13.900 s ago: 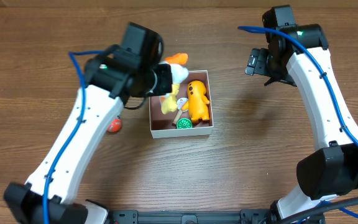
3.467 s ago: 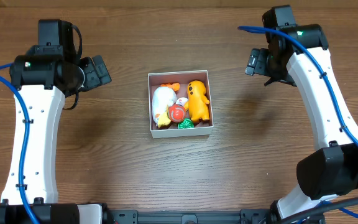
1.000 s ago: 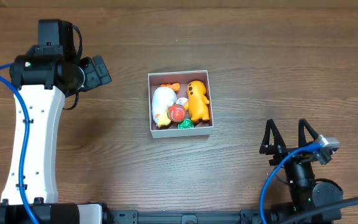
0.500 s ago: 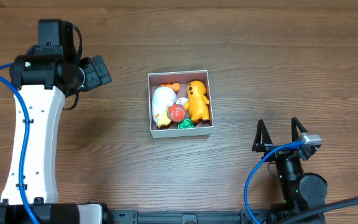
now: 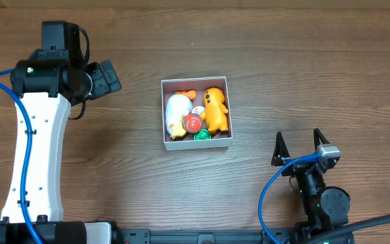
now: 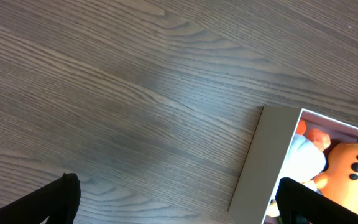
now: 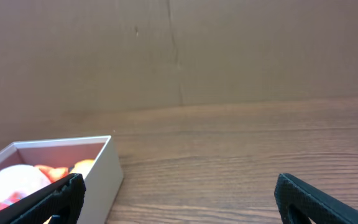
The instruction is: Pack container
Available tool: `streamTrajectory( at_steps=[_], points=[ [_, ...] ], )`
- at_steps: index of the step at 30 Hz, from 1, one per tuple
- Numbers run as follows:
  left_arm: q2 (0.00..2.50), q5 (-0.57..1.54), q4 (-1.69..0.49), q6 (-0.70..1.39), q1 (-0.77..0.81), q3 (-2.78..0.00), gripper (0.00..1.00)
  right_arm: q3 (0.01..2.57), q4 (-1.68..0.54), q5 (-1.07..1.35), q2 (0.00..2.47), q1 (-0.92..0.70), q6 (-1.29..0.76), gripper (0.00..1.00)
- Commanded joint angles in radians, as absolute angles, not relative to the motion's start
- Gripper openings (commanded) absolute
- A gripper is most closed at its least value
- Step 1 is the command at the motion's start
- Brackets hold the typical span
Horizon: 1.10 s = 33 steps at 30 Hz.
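The container (image 5: pixel 202 144), a white box with a pink inside, sits mid-table. In it lie a white duck toy (image 5: pixel 177 114), an orange figure (image 5: pixel 216 108), a red ball (image 5: pixel 193 123) and a green piece (image 5: pixel 201 135). My left gripper (image 5: pixel 114 78) hangs open to the box's left and holds nothing. In the left wrist view the box wall (image 6: pixel 260 162) shows near the right fingertip of that gripper (image 6: pixel 179 202). My right gripper (image 5: pixel 296 144) stands open and empty at the front right, facing the table's far edge with the box (image 7: pixel 104 168) off to its left, as the right wrist view of it (image 7: pixel 188 199) shows.
Blue cables run along both arms. A brown cardboard wall (image 7: pixel 179 56) stands behind the table's far edge. Bare wood lies on all sides of the box.
The duck and the red ball went into the box, and the left arm drew back to the left. The right arm folded down from the back right to the front right, edging left lately.
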State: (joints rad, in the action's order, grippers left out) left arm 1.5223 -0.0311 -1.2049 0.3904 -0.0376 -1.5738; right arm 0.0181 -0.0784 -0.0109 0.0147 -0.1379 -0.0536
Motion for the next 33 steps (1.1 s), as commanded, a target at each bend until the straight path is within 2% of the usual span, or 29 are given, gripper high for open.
streamTrajectory(
  at_steps=[1,33],
  points=[
    [1.516,-0.034,-1.204,0.404,-0.041,-1.578,1.00,0.008,-0.083,-0.005,0.003,-0.133,-0.018,1.00],
    [1.499,-0.034,-1.204,0.404,-0.039,-1.573,1.00,0.008,-0.083,-0.005,0.003,-0.133,-0.018,1.00]
  ],
)
